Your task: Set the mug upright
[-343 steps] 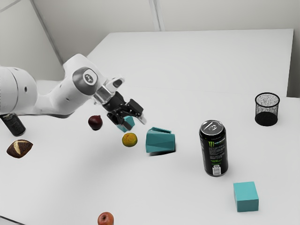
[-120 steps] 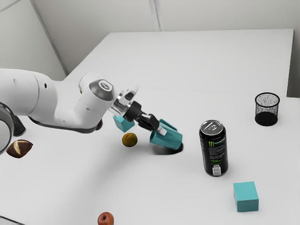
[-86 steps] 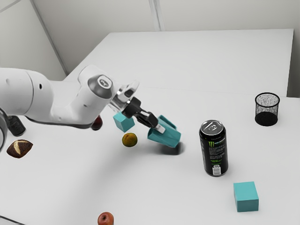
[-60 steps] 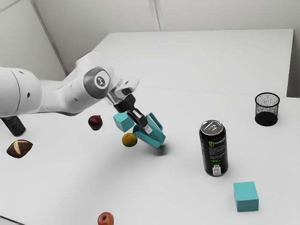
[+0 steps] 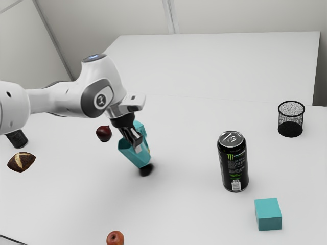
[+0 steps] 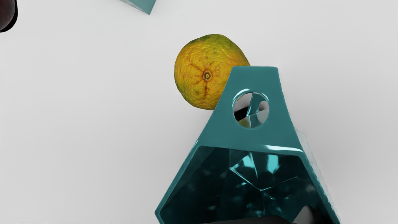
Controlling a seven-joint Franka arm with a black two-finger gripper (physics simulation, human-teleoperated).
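Simply a white table [image 5: 189, 214], pale walls [image 5: 245, 16].

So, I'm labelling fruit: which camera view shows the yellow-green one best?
The wrist view: the yellow-green fruit shows nearly whole there, with one side behind the mug. In the exterior view, the mug hides all but a sliver.

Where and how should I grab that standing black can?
Probably around the middle of the can, level, from the exterior view's left, the side facing the claw: it stands upright, its sides rounded and straight.
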